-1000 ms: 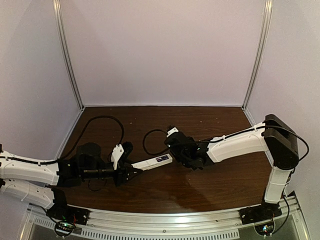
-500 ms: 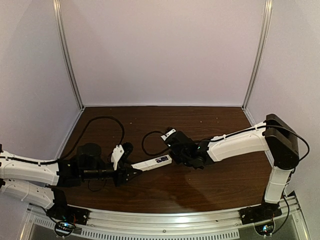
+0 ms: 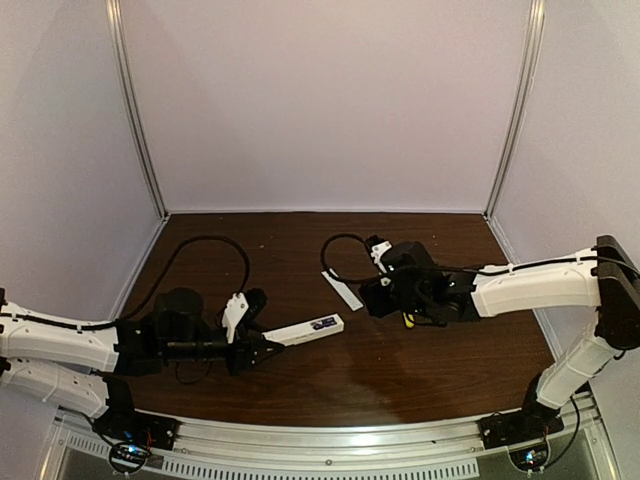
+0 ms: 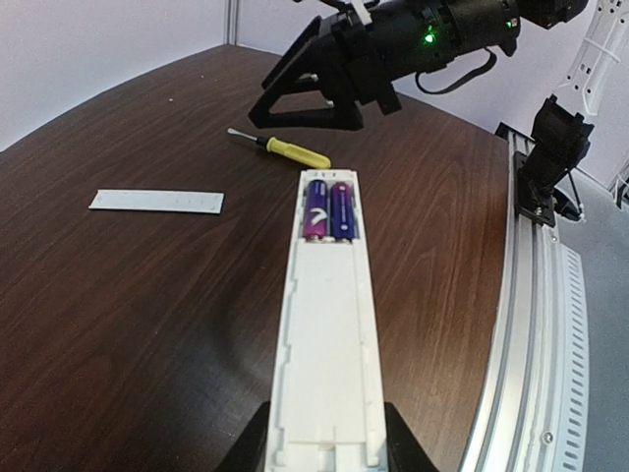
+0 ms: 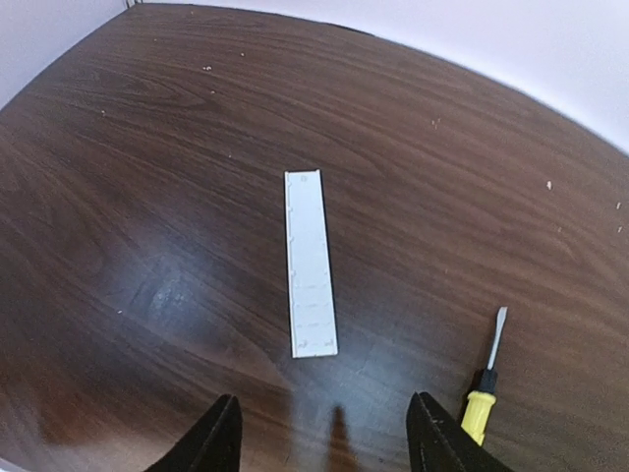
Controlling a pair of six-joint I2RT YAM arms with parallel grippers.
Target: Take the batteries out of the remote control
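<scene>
The white remote control (image 3: 305, 331) (image 4: 324, 334) points up and to the right, its near end clamped in my left gripper (image 3: 262, 347) (image 4: 324, 447). Its cover is off, and two purple-blue batteries (image 4: 328, 208) lie side by side in the recess at its far end. My right gripper (image 3: 370, 292) (image 5: 324, 442) hovers open and empty just above the table beyond the remote's far end. The thin white cover strip (image 3: 343, 290) (image 5: 311, 263) lies flat on the wood just ahead of its fingertips.
A yellow-handled screwdriver (image 5: 486, 388) (image 4: 280, 147) lies on the table beside the right gripper. Black cables (image 3: 210, 242) loop over the back of the dark wooden table (image 3: 400, 370). White walls close in three sides, and a metal rail (image 3: 330, 440) runs along the near edge.
My right gripper has opened and drawn back to the right from the remote's far end; the cover strip now lies on the table. The left gripper and remote have not moved.
</scene>
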